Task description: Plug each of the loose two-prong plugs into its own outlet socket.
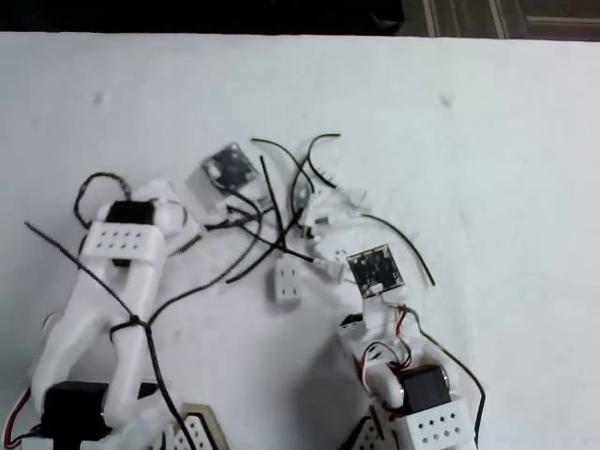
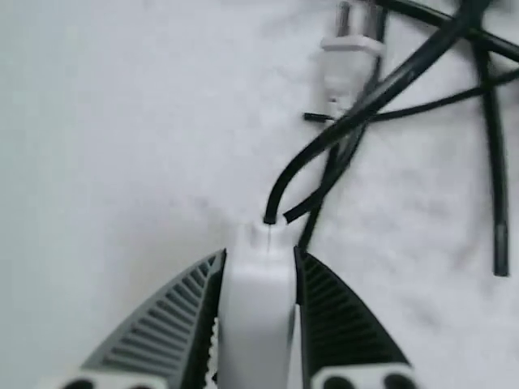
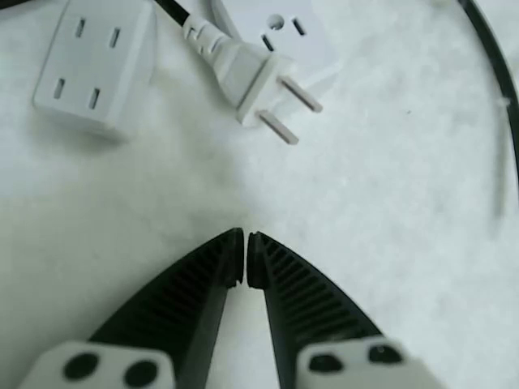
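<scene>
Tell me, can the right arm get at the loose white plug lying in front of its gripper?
Probably yes. The right gripper is shut and empty, and only bare table lies between it and the plug; it would have to open first.

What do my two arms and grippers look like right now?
The left arm and right arm are white shells with black motors and rows of small holes. Red and white wires loop along the right one. The left gripper has grey ribbed tapered fingers, the right gripper black ones.
</scene>
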Robot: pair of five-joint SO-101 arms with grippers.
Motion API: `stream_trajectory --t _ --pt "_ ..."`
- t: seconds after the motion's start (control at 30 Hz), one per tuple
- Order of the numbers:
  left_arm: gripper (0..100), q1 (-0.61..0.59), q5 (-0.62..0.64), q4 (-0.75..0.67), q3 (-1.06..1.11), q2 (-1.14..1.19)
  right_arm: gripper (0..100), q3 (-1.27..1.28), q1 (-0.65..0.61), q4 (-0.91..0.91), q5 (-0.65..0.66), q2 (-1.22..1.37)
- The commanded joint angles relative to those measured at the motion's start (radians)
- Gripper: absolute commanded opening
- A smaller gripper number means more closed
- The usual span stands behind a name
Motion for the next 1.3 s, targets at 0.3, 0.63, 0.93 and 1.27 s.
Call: stream_trajectory --t 0.3,0.63,0.93,1.27 --pt "2 0.001 0.000 -0.052 0.178 -0.266 1.8 0.011 0.010 0.008 0.006 -0.010" --pt "2 0.058 -0.038 -0.238 0.425 -0.266 1.8 0.011 0.010 0.008 0.006 -0.010" --pt "9 0.084 -0.041 -0.130 0.476 -0.274 1.8 0.011 0.010 0.008 0.006 -0.010" --pt "29 0.081 0.031 0.135 0.327 -0.275 1.8 0.011 0.010 0.008 0.006 -0.010"
